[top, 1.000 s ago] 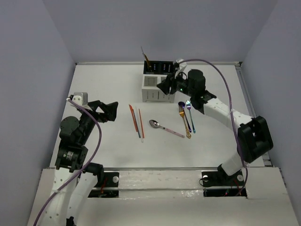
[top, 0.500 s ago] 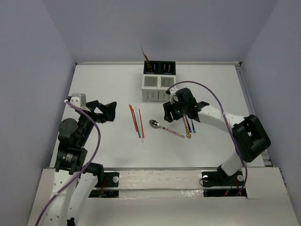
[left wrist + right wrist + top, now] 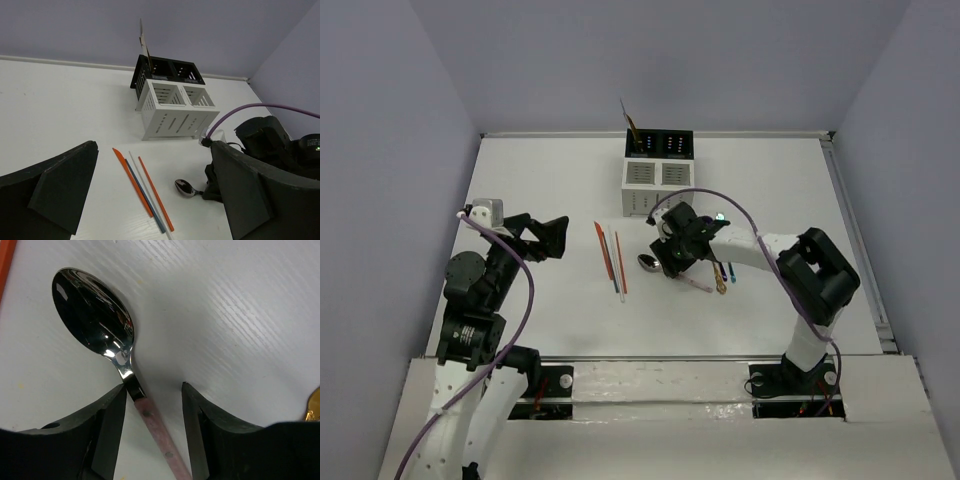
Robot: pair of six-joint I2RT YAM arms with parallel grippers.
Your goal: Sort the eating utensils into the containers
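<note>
A silver spoon [image 3: 647,262] with a pink handle lies on the table; its bowl [image 3: 92,310] shows in the upper left of the right wrist view. My right gripper [image 3: 672,256] [image 3: 152,407] is down at the table, open, its fingers [image 3: 107,427] on either side of the spoon's neck, the left one right beside it. Orange-red, pale and blue chopsticks [image 3: 611,260] [image 3: 142,187] lie left of the spoon. Gold and blue utensils [image 3: 721,272] lie right of it. The white slatted caddy [image 3: 655,180] [image 3: 175,107] stands behind. My left gripper [image 3: 556,238] [image 3: 152,146] hovers open at the left, holding nothing.
One slim utensil [image 3: 633,130] [image 3: 145,47] stands upright in the caddy's dark rear left compartment. The right arm's purple cable [image 3: 720,200] arcs over the table in front of the caddy. A gold tip [image 3: 314,407] shows at the right wrist view's edge.
My right gripper has come from beside the caddy, forward and left, down to the spoon, and its open jaws now straddle the handle. The left arm has not moved.
</note>
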